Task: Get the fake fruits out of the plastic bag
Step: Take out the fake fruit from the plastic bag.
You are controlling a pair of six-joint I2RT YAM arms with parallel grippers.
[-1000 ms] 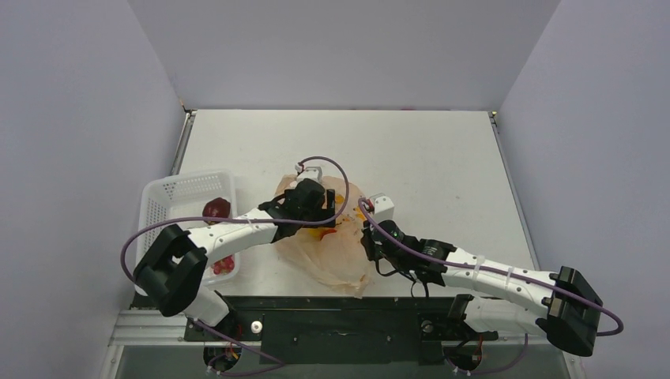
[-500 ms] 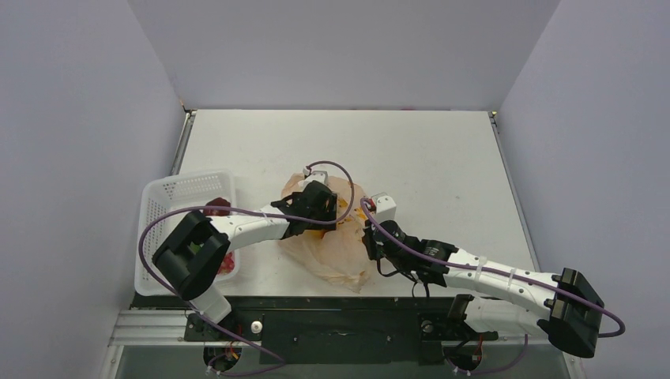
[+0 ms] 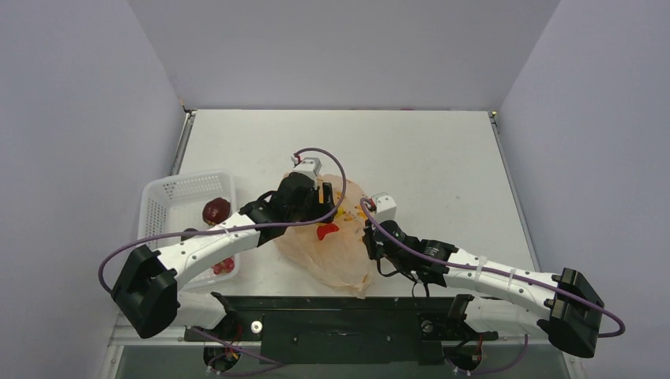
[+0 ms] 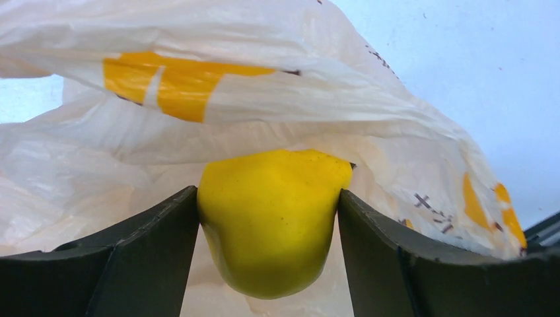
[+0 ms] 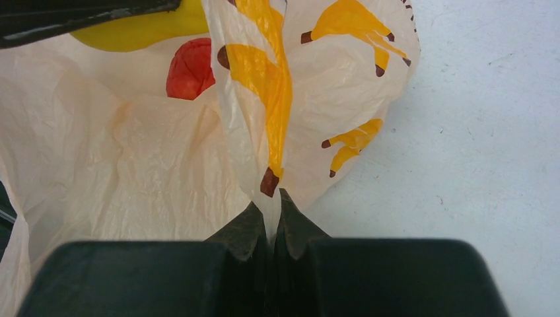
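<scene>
At the left edge of the pale table (image 3: 427,158), a white plastic mesh basket (image 3: 170,183) is seen. A dark red round plastic fruit (image 3: 215,211) lies in it, and a cluster of small red berries (image 3: 223,265) shows at its near end, partly hidden by the left arm.

The left arm is stretched from the basket's side towards the middle of the table. The left gripper (image 4: 267,198) is closed on a glossy yellow plastic fruit (image 4: 274,231), which is pressed on both sides by the dark fingers (image 4: 152,238). This fruit is held against the upper folds of the bag. Whether it is fully clear of the bag's mouth cannot be told.

The thin translucent peach-orange plastic bag (image 3: 340,257), printed with yellow-orange marks, is spread crumpled in the middle near the front edge. A bright red fruit (image 3: 326,231) lies inside it, just below the left gripper. In the right wrist view the same red fruit is seen directly in the bag's opening, beside the yellow one.

To the right, the right gripper (image 5: 269,205) is shut tight on an upright fold of the bag's wall. The thin plastic is pinched between the two fingertips at the bag's right side.
</scene>
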